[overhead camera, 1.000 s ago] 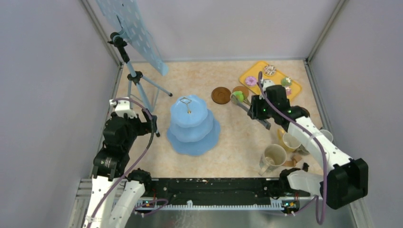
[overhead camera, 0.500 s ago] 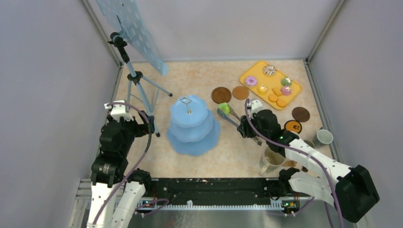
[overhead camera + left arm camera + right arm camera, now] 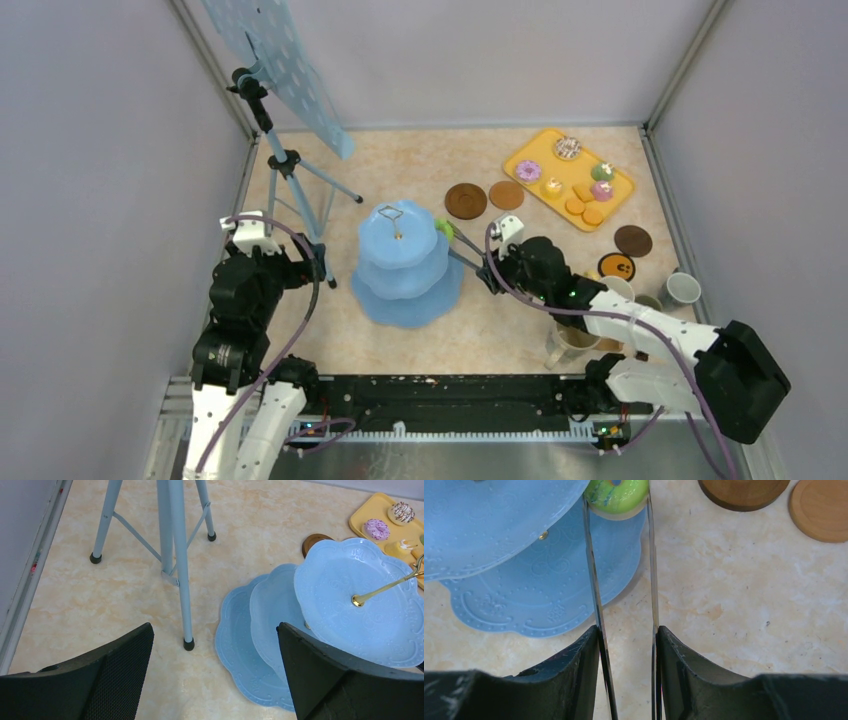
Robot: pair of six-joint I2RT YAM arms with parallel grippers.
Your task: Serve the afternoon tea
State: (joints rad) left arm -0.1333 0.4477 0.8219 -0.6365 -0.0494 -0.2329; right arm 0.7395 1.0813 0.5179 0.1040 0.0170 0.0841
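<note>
My right gripper (image 3: 497,272) is shut on the metal tongs (image 3: 466,258). The tongs pinch a green donut (image 3: 444,229) at the right edge of the blue three-tier stand (image 3: 405,265). In the right wrist view the donut (image 3: 617,495) sits between the tong blades (image 3: 594,590), over a lower tier and beside the upper plate (image 3: 499,525). More donuts, cupcakes and orange biscuits lie on the yellow tray (image 3: 620,190). My left gripper (image 3: 310,262) is open and empty, left of the stand (image 3: 350,605).
A blue tripod (image 3: 285,165) with a dotted board stands at the back left, its legs near my left gripper. Brown coasters (image 3: 465,200) lie right of the stand and by the mugs. The beige mug (image 3: 572,340) and grey mug (image 3: 684,287) stand at the front right.
My right arm has swung left and carried the tongs and green donut from beside the coasters to the stand's right edge. The left arm shifted slightly, then stayed still.
</note>
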